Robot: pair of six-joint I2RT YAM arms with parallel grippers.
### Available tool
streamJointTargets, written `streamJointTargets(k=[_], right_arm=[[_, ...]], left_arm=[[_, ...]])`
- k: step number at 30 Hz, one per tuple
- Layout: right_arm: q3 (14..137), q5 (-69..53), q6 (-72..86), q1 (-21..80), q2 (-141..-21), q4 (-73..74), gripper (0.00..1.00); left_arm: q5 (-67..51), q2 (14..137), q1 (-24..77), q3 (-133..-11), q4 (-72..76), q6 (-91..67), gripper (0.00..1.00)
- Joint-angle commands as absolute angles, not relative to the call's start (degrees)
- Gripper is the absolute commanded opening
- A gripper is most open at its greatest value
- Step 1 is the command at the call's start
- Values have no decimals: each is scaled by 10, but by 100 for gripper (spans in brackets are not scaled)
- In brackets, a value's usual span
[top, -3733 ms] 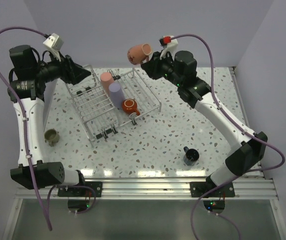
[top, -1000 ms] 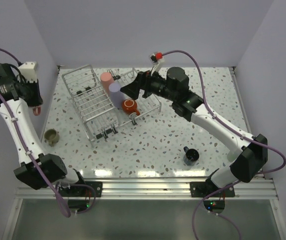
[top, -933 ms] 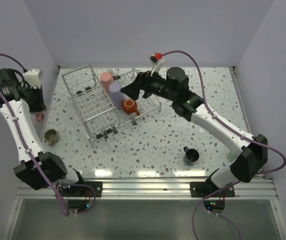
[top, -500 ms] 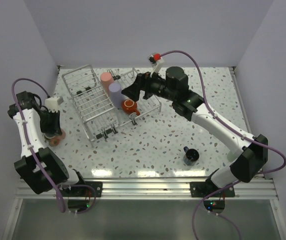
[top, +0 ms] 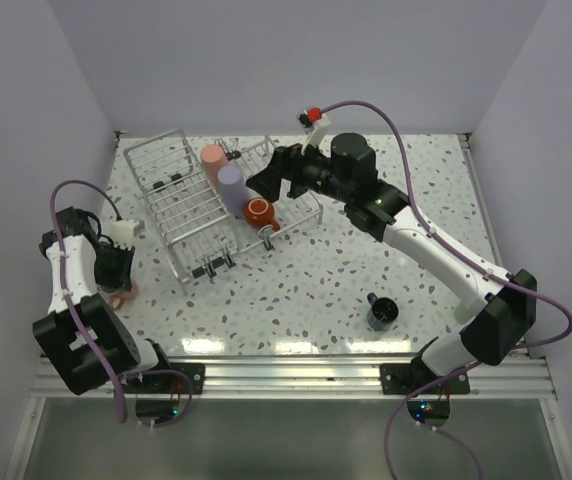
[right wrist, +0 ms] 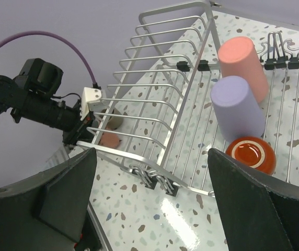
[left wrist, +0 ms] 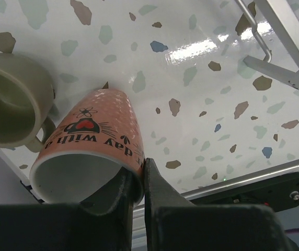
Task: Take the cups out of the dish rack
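Observation:
My left gripper (left wrist: 141,167) is shut on the rim of a salmon cup (left wrist: 94,141) with black print. The cup is tilted, base low over the tabletop, right beside a beige cup (left wrist: 11,107). From above, that gripper (top: 116,272) is at the table's near left, with a sliver of the salmon cup (top: 121,296) under it. The dish rack (top: 181,215) holds a pink cup (top: 213,158), a lavender cup (top: 230,180) and an orange-red cup (top: 259,211). My right gripper (right wrist: 152,172) hangs open above the rack (right wrist: 186,99), empty, near the orange-red cup (right wrist: 251,154).
A dark cup (top: 382,312) stands on the speckled table at the near right. A corner of the rack (left wrist: 280,42) shows just right of the left gripper. Purple walls close in on the left, back and right. Black clips sit on the rack's edges.
The left arm came down from high by the left wall to the table's near left, carrying the salmon cup down beside the beige cup. The right arm let go of the salmon cup and shifted a little lower.

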State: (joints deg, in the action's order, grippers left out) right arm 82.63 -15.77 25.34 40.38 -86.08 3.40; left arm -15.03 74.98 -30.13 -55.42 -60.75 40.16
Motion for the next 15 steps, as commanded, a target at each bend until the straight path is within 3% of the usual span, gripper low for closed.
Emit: streamJointTargets(k=[1,9,15], right_arm=[[851,-139,239,404,-836,36,90],[838,-121,236,405,-828,38,90],[832,-115,235,404,-824,38,90]], left_arm=[[-145,744,-289,-534,-557,423,0],[-146,743,-266,-497,-533,415,0],[-148,734,-263,-483,-520,428,18]])
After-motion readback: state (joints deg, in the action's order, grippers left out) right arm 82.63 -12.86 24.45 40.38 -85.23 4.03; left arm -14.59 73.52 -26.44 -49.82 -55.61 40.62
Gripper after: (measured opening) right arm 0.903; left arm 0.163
